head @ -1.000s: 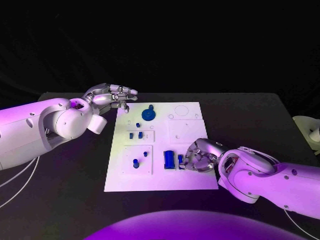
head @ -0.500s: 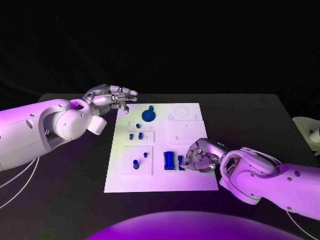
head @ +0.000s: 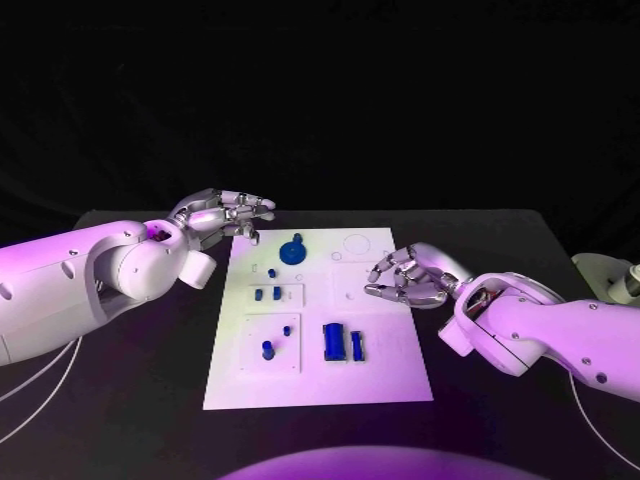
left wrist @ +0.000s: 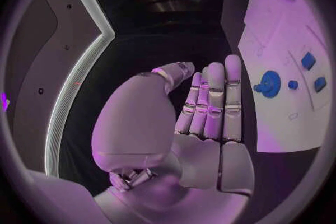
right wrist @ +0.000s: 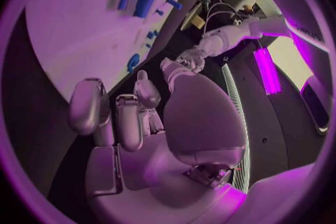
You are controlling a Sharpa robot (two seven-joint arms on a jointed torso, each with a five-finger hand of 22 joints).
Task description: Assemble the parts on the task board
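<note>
right robot hand [head: 405, 276] empty above the task board [head: 320, 385]

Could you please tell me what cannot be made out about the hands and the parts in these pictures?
- Right hand: head view shows it from the side, so it is clear that the curled fingers hold nothing.
- Left hand, head view: clear enough to tell that its fingertips do not touch the board.
- Small parts, head view: too small to tell whether they lie flat or stand in holes.
- Disc part, left wrist view: its seating is unclear.
</note>
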